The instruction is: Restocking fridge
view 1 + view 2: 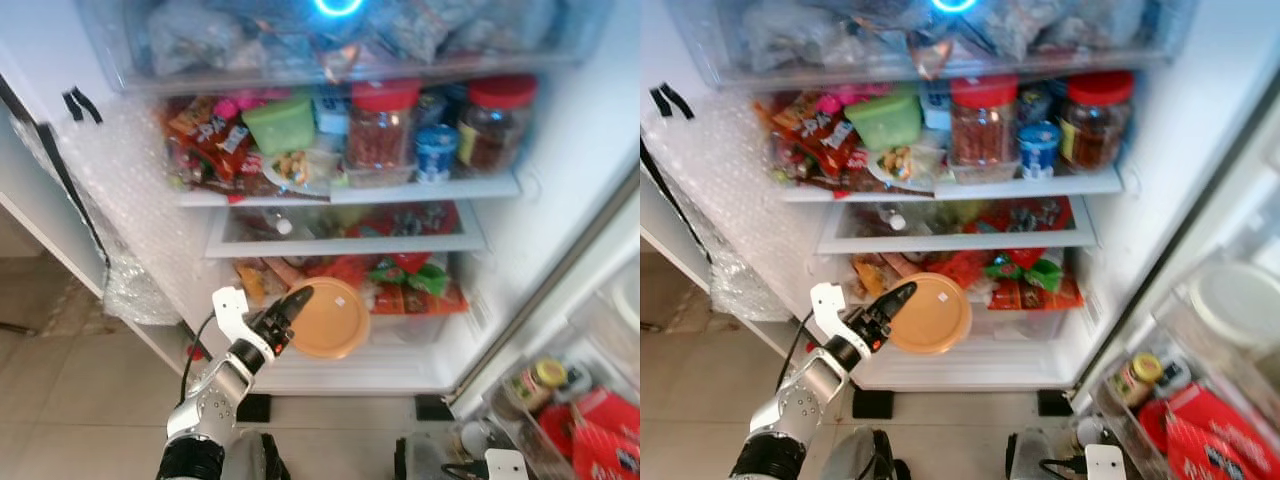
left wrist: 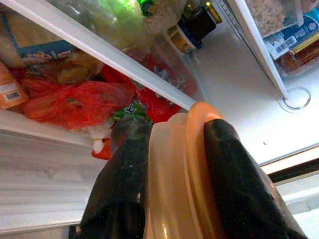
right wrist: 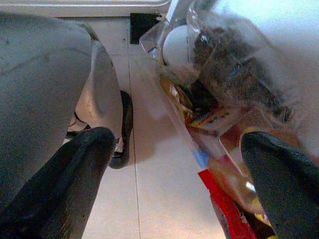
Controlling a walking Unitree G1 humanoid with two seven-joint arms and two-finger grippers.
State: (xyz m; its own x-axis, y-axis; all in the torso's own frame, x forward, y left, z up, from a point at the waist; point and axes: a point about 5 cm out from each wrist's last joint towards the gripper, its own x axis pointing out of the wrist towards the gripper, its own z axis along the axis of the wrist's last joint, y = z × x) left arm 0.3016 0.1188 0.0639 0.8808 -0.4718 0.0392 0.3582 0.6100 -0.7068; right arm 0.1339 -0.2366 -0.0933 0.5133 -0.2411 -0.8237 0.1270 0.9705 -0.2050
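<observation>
Fridge (image 1: 560, 200): stands open and takes up most of the head views, with its white inner wall on the right side of the frame.
Top drawer (image 1: 130, 60): a clear bin along the upper edge of the frame, packed with bags too blurred to name.
Middle shelf (image 1: 440, 188): in the upper centre; carries two red-lidded jars (image 1: 385, 125), a green tub (image 1: 280, 122), a small blue can (image 1: 436, 152) and snack packets (image 1: 205, 140) toward the left.
Lower drawer (image 1: 340, 243): a clear front just beneath that shelf, contents hazy.
Bottom compartment (image 1: 420, 290): centre of the frame, stuffed with red and green bags.
Left gripper (image 1: 290, 312): raised at lower centre-left of the head views, in front of the bottom compartment; its two black fingers (image 2: 124, 179) pinch the rim of the orange container, one on each side, as the left wrist view shows.
Orange container (image 1: 330, 318): a round, flat, orange plastic tub with lid, held on edge with its broad face toward the camera, just before the bottom compartment's bags.
Right gripper (image 3: 174, 189): hangs low near the tiled floor (image 3: 149, 164); its fingers (image 3: 75, 179) are spread wide with nothing between them.
Door bins (image 1: 570, 400): lower right of the frame, holding a yellow-lidded jar (image 1: 545, 375) and red packets.
</observation>
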